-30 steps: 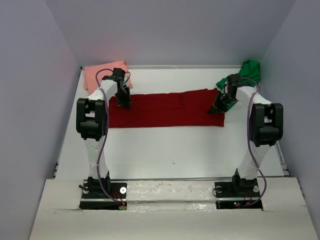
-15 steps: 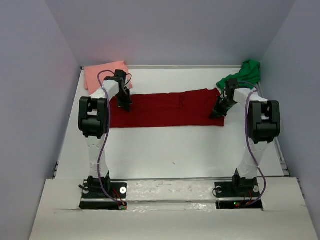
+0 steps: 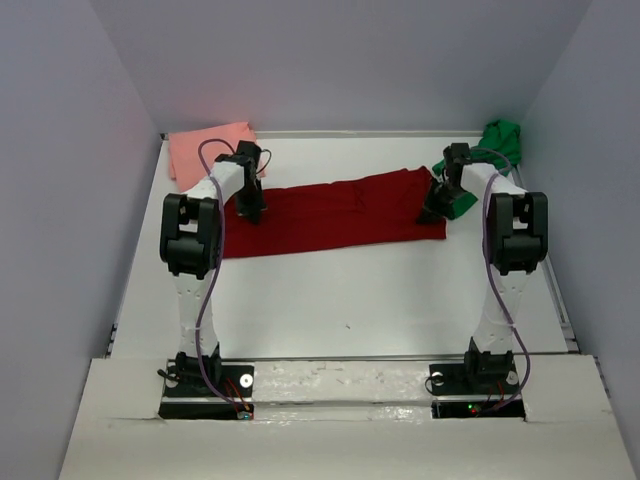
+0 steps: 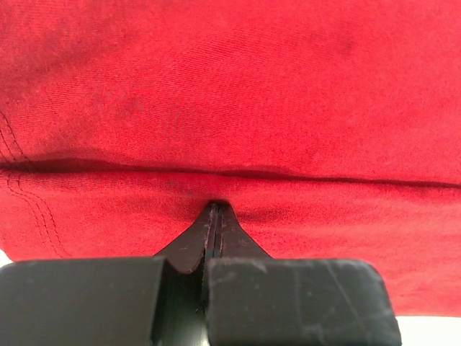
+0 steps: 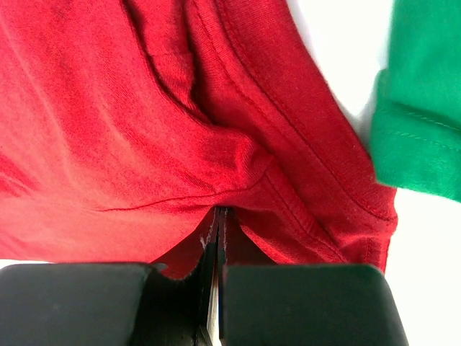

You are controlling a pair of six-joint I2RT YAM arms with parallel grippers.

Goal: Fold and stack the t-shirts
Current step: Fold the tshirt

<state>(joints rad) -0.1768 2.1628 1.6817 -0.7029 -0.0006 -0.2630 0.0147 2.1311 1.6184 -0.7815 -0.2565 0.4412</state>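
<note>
The dark red t-shirt (image 3: 335, 212) lies spread as a long band across the far half of the table. My left gripper (image 3: 250, 208) is shut on its left end; the left wrist view shows the jaws pinched together with red cloth (image 4: 230, 108) bunched at the tips. My right gripper (image 3: 434, 206) is shut on its right end, where the red cloth (image 5: 166, 130) puckers. The salmon pink t-shirt (image 3: 205, 146) lies at the far left corner. The bright green t-shirt (image 3: 495, 140) lies at the far right corner and shows beside the red hem in the right wrist view (image 5: 425, 94).
The white table (image 3: 350, 300) is walled by grey panels on the left, right and back. Both arm bases stand on the near ledge.
The right gripper has moved away from me with the red shirt's right end. The shirt's far edge has risen and shifted back, and the band now sits slightly slanted.
</note>
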